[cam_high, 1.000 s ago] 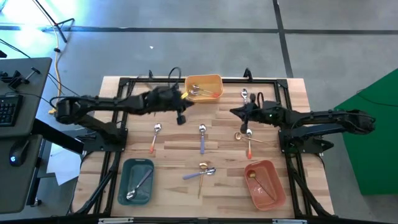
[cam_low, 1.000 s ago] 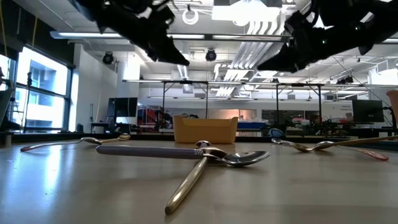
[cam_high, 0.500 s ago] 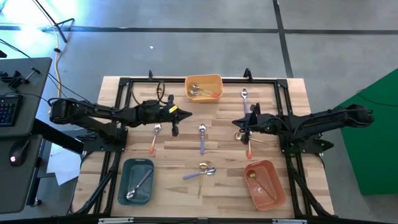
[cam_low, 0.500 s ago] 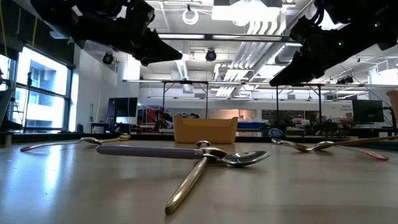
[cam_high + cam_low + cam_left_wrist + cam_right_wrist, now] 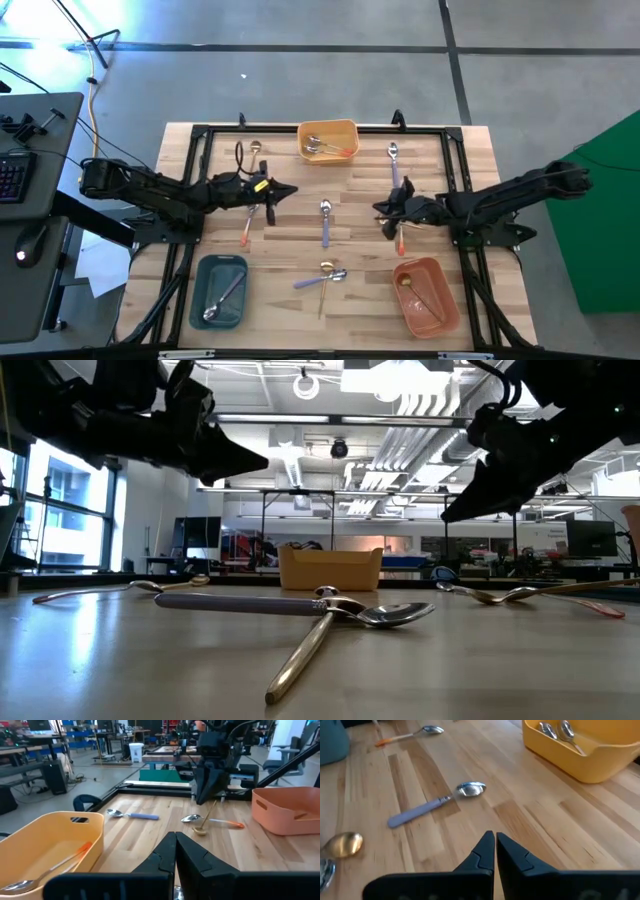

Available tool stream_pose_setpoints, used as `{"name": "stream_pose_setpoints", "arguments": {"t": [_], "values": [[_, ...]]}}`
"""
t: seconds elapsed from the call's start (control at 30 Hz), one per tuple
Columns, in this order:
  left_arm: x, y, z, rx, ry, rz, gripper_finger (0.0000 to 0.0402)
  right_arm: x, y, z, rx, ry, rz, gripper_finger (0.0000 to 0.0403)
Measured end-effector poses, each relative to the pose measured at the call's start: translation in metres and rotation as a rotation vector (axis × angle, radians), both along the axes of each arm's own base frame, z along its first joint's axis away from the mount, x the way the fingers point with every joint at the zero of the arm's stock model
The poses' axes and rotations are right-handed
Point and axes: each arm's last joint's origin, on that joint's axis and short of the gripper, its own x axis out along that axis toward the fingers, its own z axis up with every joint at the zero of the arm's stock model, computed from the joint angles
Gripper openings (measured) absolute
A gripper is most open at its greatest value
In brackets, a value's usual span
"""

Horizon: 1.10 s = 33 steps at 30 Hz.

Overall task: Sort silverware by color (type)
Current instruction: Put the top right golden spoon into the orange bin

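Note:
Slim spoons lie scattered on the wooden table. A lavender-handled spoon (image 5: 325, 222) is in the middle, and a gold and a lavender spoon (image 5: 325, 278) cross near the front. An orange-handled spoon (image 5: 246, 226) lies under my left arm. Another orange-handled spoon (image 5: 401, 238) and a gold one (image 5: 202, 826) lie below my right gripper. My left gripper (image 5: 289, 190) hovers shut and empty left of centre, its fingers (image 5: 175, 851) together. My right gripper (image 5: 385, 213) hovers shut and empty right of centre, its fingers (image 5: 495, 851) together.
The orange-yellow tray (image 5: 349, 130) at the far edge holds spoons. The teal tray (image 5: 203, 300) near left holds one, and the pink tray (image 5: 440, 282) near right holds a gold one. A lavender spoon (image 5: 393, 160) and a gold spoon (image 5: 255, 148) lie farther back. Black frame rails edge the table.
My left gripper has drawn back from the orange-yellow tray toward the table's left and near side, and has come lower. My right gripper has moved toward the near edge and down, over the orange-handled and gold spoons. No spoon has moved.

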Motion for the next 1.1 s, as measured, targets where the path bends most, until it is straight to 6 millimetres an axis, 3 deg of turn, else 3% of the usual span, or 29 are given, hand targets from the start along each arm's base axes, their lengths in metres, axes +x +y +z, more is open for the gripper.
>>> {"name": "stream_pose_setpoints", "arguments": {"t": [0.17, 0.47, 0.57, 0.73, 0.93, 1.1], "values": [[-0.001, 0.0, 0.0, 0.031, -0.002, 0.002, 0.0, 0.014, 0.002, -0.01, 0.012, -0.033, -0.002, 0.0025], [-0.001, 0.006, -0.004, 0.058, 0.024, 0.029, 0.0, 0.043, 0.011, -0.035, 0.109, -0.019, 0.043, 0.0133], [0.0, 0.006, -0.007, 0.064, 0.041, 0.024, 0.0, 0.06, 0.018, -0.028, 0.101, 0.005, 0.069, 0.0169], [0.002, 0.006, -0.013, 0.081, 0.071, 0.016, 0.0001, 0.081, 0.025, -0.005, 0.167, 0.202, 0.127, 0.0207], [0.002, 0.006, -0.013, 0.065, 0.066, 0.017, 0.0001, 0.075, 0.026, 0.029, 0.198, 0.596, 0.147, 0.021], [0.002, 0.005, -0.014, 0.043, 0.071, 0.011, 0.0001, 0.067, 0.018, 0.035, 0.238, 0.731, 0.141, 0.0204]]}}
